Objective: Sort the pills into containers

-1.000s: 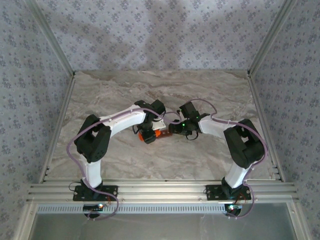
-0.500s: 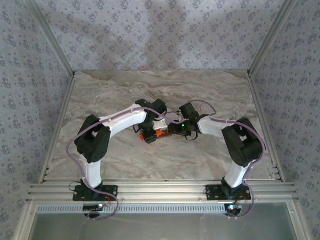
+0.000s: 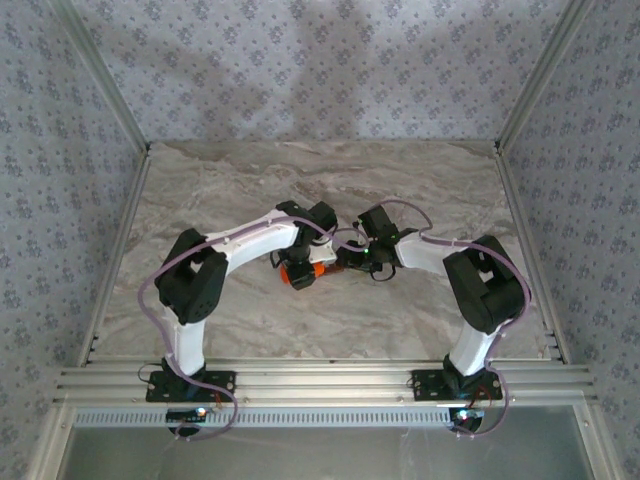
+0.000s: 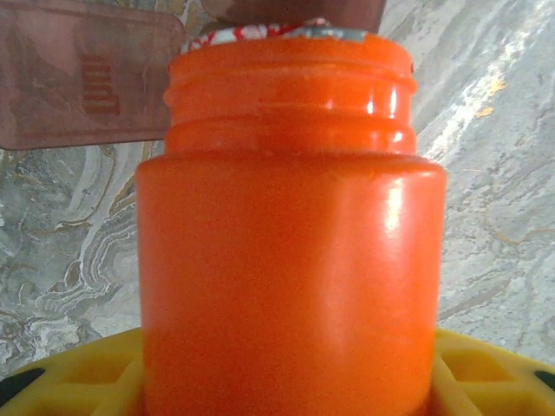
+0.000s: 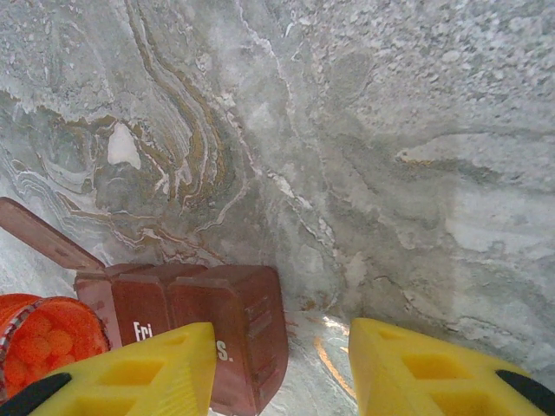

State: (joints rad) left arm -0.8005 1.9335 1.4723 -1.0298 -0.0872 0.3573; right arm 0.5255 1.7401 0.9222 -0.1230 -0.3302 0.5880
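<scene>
The left fingers [image 4: 78, 377] are clenched on an orange bottle [image 4: 286, 260], one yellow finger on each side of its body, with its threaded neck and open mouth pointing away from them. Just past the mouth and off to one side, a reddish-brown pill box [image 5: 217, 325] lies on the marble table [image 5: 390, 130]. In the right wrist view, the right fingers [image 5: 139, 368] stand apart and hold nothing. One end of the pill box reaches into the gap between them from beside one finger, and bare table shows between that end and the other finger. I cannot tell whether the near finger touches the box. White lettering marks the cells closest to these fingers, and a flap lid [image 5: 43, 234] stands open on the far side of that finger. Just beside that same finger is the mouth of the bottle, full of small round orange pills [image 5: 43, 342] and close against the box. From above, both sets of fingers meet near the middle of the table, with the pill box lying between them.
</scene>
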